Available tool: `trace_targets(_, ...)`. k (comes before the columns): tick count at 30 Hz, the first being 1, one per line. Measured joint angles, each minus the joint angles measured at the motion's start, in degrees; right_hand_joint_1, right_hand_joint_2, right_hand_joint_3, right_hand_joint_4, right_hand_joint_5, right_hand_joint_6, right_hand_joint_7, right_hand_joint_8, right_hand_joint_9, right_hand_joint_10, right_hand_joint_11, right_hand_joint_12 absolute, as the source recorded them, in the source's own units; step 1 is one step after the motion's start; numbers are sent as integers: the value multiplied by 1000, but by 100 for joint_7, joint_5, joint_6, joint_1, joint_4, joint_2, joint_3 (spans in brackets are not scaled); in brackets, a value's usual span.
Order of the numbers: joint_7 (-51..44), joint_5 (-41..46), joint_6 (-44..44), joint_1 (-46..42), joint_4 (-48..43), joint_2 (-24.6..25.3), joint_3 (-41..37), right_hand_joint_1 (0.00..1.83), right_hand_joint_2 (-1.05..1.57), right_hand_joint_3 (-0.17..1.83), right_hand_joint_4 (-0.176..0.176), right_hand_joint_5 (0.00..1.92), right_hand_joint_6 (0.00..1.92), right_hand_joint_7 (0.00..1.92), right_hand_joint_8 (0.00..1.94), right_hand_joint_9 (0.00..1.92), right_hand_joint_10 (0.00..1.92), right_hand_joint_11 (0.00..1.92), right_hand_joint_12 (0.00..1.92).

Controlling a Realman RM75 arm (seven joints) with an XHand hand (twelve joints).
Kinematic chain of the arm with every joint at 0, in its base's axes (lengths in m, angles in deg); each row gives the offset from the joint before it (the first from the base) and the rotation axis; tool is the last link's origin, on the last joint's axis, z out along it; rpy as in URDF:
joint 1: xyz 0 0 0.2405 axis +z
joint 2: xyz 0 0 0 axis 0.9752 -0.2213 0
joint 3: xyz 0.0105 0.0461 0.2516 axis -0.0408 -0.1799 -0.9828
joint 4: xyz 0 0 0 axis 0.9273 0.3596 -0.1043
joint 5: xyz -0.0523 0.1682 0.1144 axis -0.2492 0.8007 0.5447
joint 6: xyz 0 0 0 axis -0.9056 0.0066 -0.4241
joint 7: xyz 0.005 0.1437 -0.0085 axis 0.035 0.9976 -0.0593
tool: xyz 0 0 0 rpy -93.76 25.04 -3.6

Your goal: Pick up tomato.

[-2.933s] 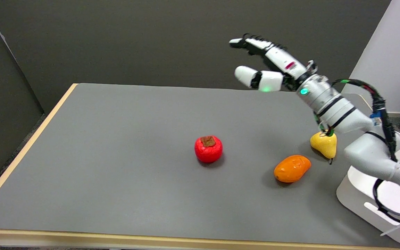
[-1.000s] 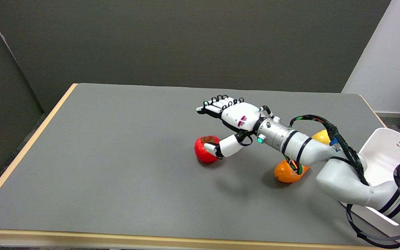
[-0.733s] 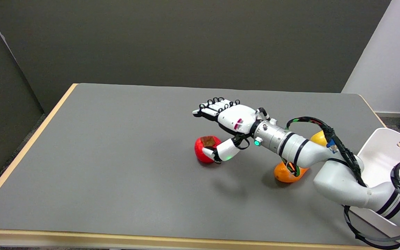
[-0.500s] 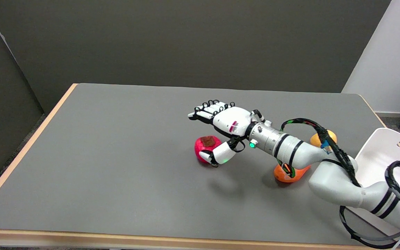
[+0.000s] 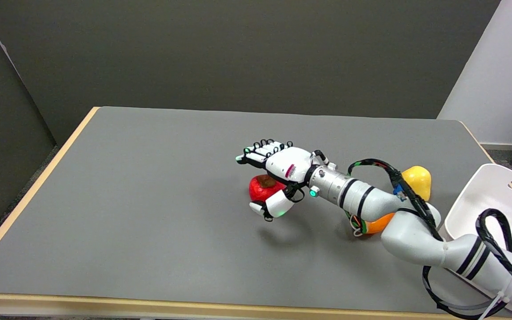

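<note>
Mid-counter [image 5: 149, 200], the round tomato [image 5: 260, 187] sits with its brown calyx facing up. Over it the robot hand [image 5: 274, 171] hovers, fingers spread, thumb on its near side.

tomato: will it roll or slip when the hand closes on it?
Likely to roll: the tomato is round and sits free on the flat table. Its skin looks glossy, so it may slip. The right hand has fingers above and the thumb in front of it, not yet closed, which should block escape.
</note>
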Motion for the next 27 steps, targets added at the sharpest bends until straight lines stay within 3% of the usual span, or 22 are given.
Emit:
trace_targets(13,-19,-30,175,-133,176,104,22,557,587,973,57,104,400,87,226,20,445,-1,1032)
trace_targets(16,-22,-91,235,-177,176,108,3,630,628,937,51,167,373,161,252,85,559,5,1135)
trace_targets(19,-23,-154,277,-211,167,106,-14,624,625,993,52,173,431,185,293,119,617,53,1119)
trace_targets(27,-27,-296,373,-292,128,81,-49,698,644,1012,52,234,498,275,345,223,692,147,1212)
